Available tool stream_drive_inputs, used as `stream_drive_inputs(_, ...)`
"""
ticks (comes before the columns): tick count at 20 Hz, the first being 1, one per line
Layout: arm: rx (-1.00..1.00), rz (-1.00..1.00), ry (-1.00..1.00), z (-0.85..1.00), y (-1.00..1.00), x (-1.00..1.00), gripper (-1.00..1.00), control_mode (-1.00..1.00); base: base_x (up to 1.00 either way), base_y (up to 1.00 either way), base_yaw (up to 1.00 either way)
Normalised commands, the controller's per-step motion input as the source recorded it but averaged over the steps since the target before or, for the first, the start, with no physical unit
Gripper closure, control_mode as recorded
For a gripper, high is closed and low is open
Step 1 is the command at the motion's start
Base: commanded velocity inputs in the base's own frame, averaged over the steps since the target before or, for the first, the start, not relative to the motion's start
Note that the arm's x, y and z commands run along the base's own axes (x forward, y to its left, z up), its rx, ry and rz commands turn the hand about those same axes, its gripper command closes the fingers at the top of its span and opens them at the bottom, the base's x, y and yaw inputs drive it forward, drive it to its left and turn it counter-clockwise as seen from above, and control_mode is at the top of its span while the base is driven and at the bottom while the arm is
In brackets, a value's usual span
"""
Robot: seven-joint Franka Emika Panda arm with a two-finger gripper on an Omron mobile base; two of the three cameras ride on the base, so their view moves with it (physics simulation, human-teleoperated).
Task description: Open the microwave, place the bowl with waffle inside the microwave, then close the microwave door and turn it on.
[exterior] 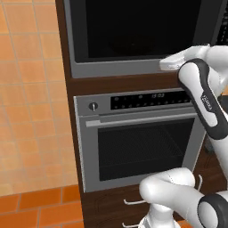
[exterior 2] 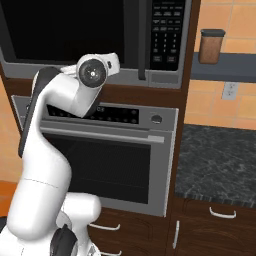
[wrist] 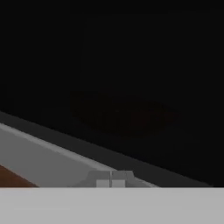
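Note:
The microwave sits built into the cabinet above the oven, and its black glass door lies flush in the grey-silver frame. A dark vertical bar handle runs beside the button keypad on the right. My white hand is a little way in front of the lower frame of the door, left of the handle. In the hand view my gripper is shut with nothing in it, its two tips together. It points at the dark glass just above the grey lower frame.
Below the microwave is the silver oven with a round knob and a horizontal handle. Wooden drawers lie under a dark stone counter at the right. A brown jar stands on a shelf. Orange tiled wall is at the left.

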Motion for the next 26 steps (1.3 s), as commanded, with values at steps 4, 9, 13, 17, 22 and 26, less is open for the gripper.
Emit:
stream_drive_inputs(4,0.29,0.0,0.02,0.69,-0.78,-1.0,1.0,-1.0,0.0,0.0,0.0)
stream_drive_inputs(9,0.44,0.01,0.04,0.22,-0.55,-0.41,1.0,-1.0,0.0,0.0,0.0)
stream_drive_inputs(13,0.58,-0.23,0.3,0.17,-0.59,-0.48,1.0,-1.0,0.0,0.0,0.0)
stream_drive_inputs(17,0.66,-0.29,0.35,0.0,-0.46,0.01,1.0,-1.0,0.0,0.0,0.0)
stream_drive_inputs(22,0.61,-0.07,0.05,0.0,-0.4,0.14,1.0,-1.0,0.0,0.0,0.0)
stream_drive_inputs(26,0.29,-0.01,0.03,-0.04,-0.37,0.06,1.0,-1.0,0.0,0.0,0.0)
